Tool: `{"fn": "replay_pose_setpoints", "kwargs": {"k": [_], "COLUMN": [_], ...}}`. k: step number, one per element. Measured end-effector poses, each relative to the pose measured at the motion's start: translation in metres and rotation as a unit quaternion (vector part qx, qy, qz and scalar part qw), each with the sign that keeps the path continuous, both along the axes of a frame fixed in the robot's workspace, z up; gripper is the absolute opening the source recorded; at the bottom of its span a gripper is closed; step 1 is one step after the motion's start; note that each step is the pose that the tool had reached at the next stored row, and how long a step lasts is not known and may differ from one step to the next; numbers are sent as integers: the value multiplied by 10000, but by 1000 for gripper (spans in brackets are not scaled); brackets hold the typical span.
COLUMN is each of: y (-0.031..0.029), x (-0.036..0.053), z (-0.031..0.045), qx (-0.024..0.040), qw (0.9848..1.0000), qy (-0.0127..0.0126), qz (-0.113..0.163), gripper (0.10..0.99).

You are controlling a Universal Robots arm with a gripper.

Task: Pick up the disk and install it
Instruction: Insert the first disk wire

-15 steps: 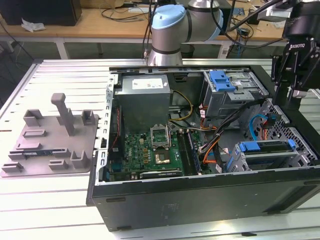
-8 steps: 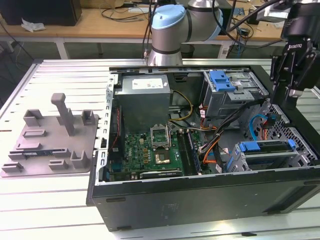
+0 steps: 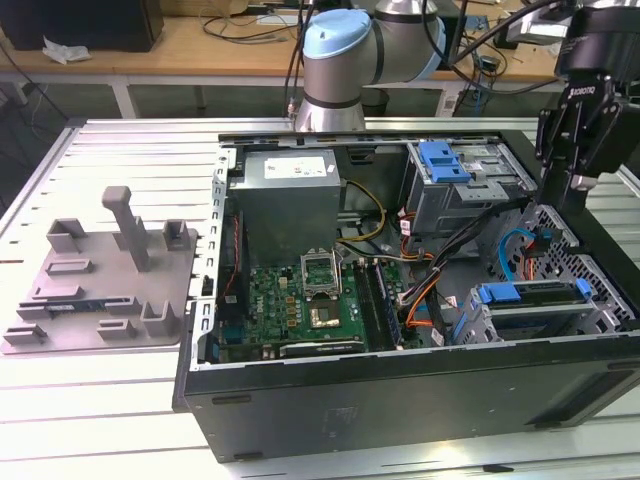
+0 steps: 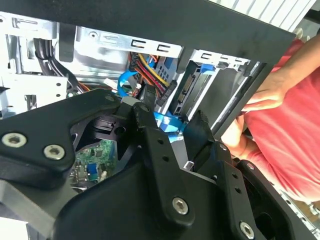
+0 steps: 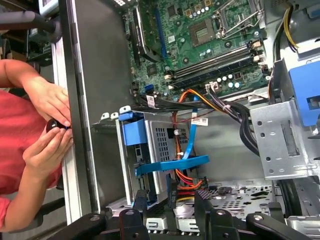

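Arm [image 3: 340,60] reaches over the back wall of the open computer case [image 3: 400,400] and holds the gripper [image 3: 575,182] pointing down at a tilt, above the case's corner on the exterior view's right. In both wrist views the black fingers [image 4: 152,137] [image 5: 139,202] stand well apart, with nothing gripped between them.

The disk [image 3: 535,298] lies off to the side of the gripper, nearer the case's near wall, seated in the lower drive cage [image 3: 470,320]. It stands on edge, with its long axis along the case's near wall and one blue rail edge turned up. Its label is hidden, and the cage covers most of the silver body. In the first wrist view, perforated cage metal and a blue cable [image 5: 175,164] cross below the fingers, so the disk is hard to pick out there.

A second cage holding a blue bracket [image 3: 445,160] sits beside the gripper, nearer the arm's base. Beyond the case wall, just past the fingers, a person's hands [image 5: 47,125] are cut off by the edge. A grey fixture plate [image 3: 100,280] lies well away, outside the case.
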State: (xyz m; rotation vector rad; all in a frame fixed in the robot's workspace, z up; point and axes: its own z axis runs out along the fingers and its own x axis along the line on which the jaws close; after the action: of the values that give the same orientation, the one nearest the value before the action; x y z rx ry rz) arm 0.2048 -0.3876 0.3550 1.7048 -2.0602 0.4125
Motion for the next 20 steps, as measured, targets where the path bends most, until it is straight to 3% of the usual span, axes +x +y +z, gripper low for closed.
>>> {"fn": "replay_pose_setpoints", "kwargs": {"k": [9, 16, 20], "y": [-3, -64, -69], "x": [4, 6, 5], "z": [-120, -147, -150], "qx": [1, 7, 8], "qw": [10000, 10000, 10000], "qy": [-41, -47, -47], "qz": [-59, -59, -61], "gripper": [502, 502, 502]}}
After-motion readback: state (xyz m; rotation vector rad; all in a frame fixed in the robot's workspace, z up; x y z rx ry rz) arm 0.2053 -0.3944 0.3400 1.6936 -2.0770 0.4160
